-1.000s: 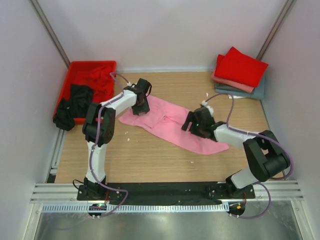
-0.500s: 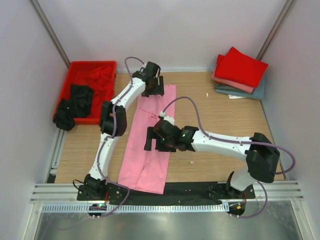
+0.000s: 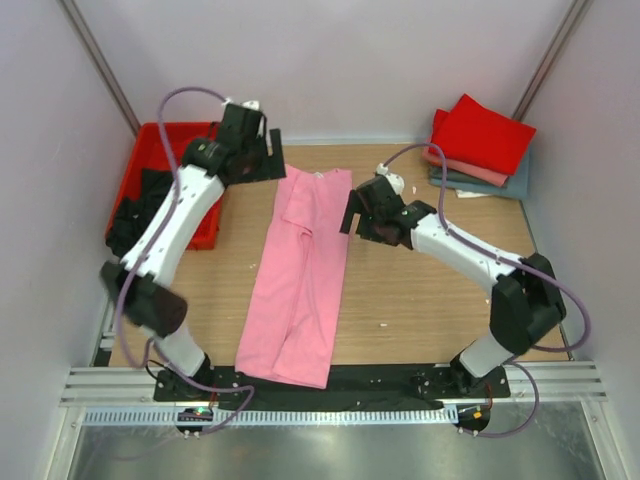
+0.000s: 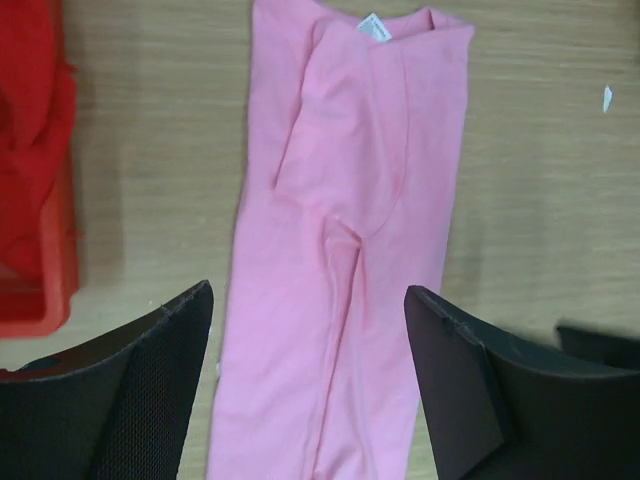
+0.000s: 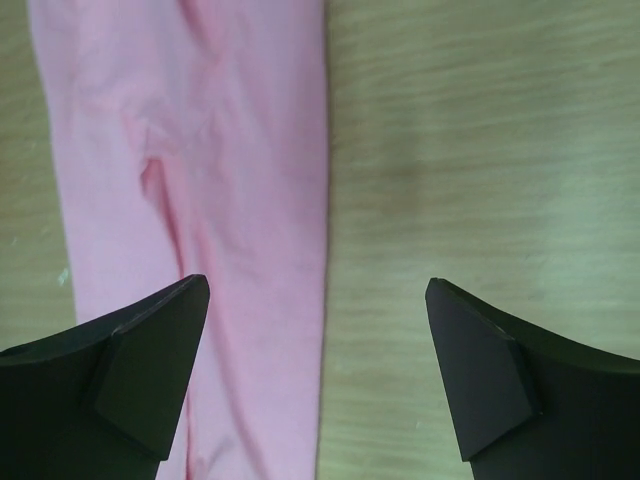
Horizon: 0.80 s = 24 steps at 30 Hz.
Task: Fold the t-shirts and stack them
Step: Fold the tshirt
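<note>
Left jaws: spread wide, holding nothing. Both fingers (image 4: 130, 400) showed clear of the cloth, raised above the surface (image 3: 420, 300).

The light pink t-shirt (image 4: 350, 250) lay directly below and ahead of my left jaws, between the lines of the two fingers. It was laid flat as a long narrow strip. The collar end with its white label (image 4: 373, 28) was the part furthest ahead of those jaws. One sleeve was folded in over the body near the collar. In the overhead view the same shirt (image 3: 300, 275) ran from under my left jaws back toward my bases, where its hem lay over the dark strip.

Right jaws: spread wide, holding nothing, with both fingers (image 5: 490, 380) off the cloth. They hung above the strip's right edge, near its collar end. The pink cloth (image 5: 200, 200) lay below on the side of the left finger. Bare wood lay below on the side of the right finger, and the shirt's edge ran roughly midway between the two.

To the left of my left jaws stood the red tray (image 3: 135, 175), holding a crumpled red t-shirt (image 4: 35, 120). A black t-shirt (image 3: 140, 205) hung partly over its rim.

Well off to the right of my right jaws was a folded stack. A bright red t-shirt (image 3: 480, 132) lay on top, over a salmon t-shirt (image 3: 465, 165), with a grey-blue t-shirt (image 3: 490, 185) at the bottom.

One small white scrap (image 4: 607, 96) lay on the wood, right of the collar.
</note>
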### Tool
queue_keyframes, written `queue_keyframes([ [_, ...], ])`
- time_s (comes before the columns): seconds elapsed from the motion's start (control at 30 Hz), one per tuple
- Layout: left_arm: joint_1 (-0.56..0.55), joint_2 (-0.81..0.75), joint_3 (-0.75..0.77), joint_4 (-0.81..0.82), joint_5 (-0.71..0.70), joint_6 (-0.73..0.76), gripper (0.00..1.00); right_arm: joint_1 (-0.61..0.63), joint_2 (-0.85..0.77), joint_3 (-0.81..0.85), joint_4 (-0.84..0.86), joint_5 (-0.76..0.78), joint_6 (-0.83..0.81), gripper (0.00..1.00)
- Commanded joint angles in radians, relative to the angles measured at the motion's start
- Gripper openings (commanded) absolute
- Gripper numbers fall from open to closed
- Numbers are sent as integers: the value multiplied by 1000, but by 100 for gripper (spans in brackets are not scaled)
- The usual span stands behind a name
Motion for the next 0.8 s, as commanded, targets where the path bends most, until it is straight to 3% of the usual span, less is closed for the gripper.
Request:
queue_keyframes([
  [0.0, -15, -315, -364, -40, -14, 1, 78, -109, 105, 111, 81, -79, -138, 96],
  [0.03, -16, -453, -440, -11, -14, 4, 79, -159, 187, 178, 87, -101, -160, 93],
  [0.1, -18, -585, -624, 3, -40, -8, 79, -200, 280, 253, 98, -165, -171, 87],
  [0.27, -18, -950, -896, 15, -18, -102, 78, -263, 626, 617, 23, -224, -186, 82],
  [0.5, -18, -1127, -961, -98, -53, -58, 79, -272, 858, 849, -37, -262, -175, 70],
  [0.6, -18, -1170, -964, -89, -82, -41, 79, -275, 898, 866, -14, -259, -171, 52],
  [0.63, -18, -1181, -972, -80, -94, -42, 80, -275, 912, 875, -6, -265, -171, 41],
  [0.77, -18, -1235, -1004, -14, -112, -18, 80, -280, 1018, 1033, -58, -253, -203, 29],
])
